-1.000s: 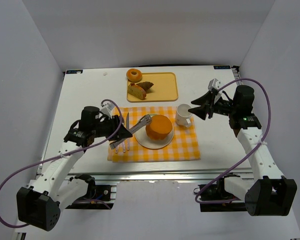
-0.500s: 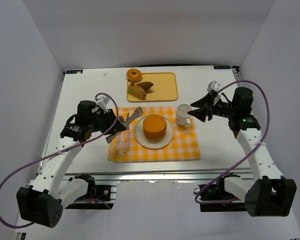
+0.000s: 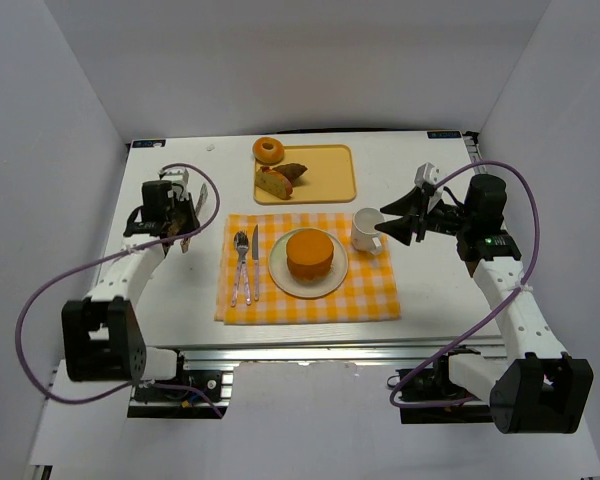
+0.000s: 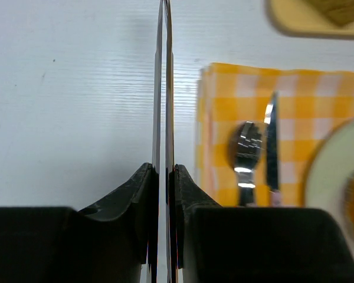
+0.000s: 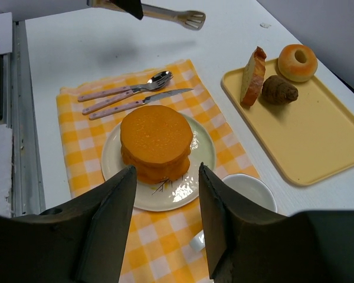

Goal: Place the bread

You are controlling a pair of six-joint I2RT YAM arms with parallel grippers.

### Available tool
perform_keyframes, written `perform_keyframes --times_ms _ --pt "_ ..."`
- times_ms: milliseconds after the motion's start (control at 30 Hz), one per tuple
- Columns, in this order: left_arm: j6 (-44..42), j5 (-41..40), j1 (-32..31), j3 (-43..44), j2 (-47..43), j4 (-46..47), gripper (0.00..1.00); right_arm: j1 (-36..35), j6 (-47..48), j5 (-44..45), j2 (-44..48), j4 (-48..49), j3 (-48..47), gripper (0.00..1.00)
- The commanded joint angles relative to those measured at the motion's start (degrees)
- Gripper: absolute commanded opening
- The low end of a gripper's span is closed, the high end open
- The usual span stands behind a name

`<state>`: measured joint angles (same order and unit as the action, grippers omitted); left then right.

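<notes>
I see the bread [image 3: 310,253] sitting on the white plate [image 3: 282,278] at the centre of the overhead frame, on the yellow checked cloth [image 3: 370,295]. My left pincer [image 3: 185,218] is at the upper left over the table [image 3: 180,295], clamped on metal tongs [image 4: 163,88] whose two blades are squeezed almost together. My right pincer [image 3: 382,222] hangs at the right of the frame, just beside the white cup [image 3: 365,230], fingers apart and holding nothing. Cutlery [image 3: 246,265] lies on the cloth left of the plate.
</notes>
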<state>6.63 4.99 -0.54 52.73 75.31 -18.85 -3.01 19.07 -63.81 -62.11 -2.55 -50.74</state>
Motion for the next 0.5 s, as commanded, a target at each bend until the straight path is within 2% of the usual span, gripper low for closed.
perform_keyframes --times_ms 0,133,233,367,467 --pt "-6.5 -2.6 3.8 -1.4 4.9 9.3 0.2 0.2 2.0 -0.8 0.8 1.3 -0.1 0.52" --pt "-6.5 0.9 7.0 -5.8 9.1 20.0 0.22 0.3 2.5 -0.3 0.7 1.2 0.5 0.54" --pt "-6.0 2.7 7.8 -6.9 13.0 23.2 0.27 0.2 2.2 -0.2 0.6 1.2 0.6 0.54" --pt "-5.8 2.6 7.7 -6.9 17.1 23.5 0.41 0.3 2.3 0.8 0.4 1.1 0.4 0.56" --pt "-5.4 1.3 8.0 -6.0 19.0 21.8 0.45 0.2 2.3 1.2 -0.5 0.2 -0.6 0.6"
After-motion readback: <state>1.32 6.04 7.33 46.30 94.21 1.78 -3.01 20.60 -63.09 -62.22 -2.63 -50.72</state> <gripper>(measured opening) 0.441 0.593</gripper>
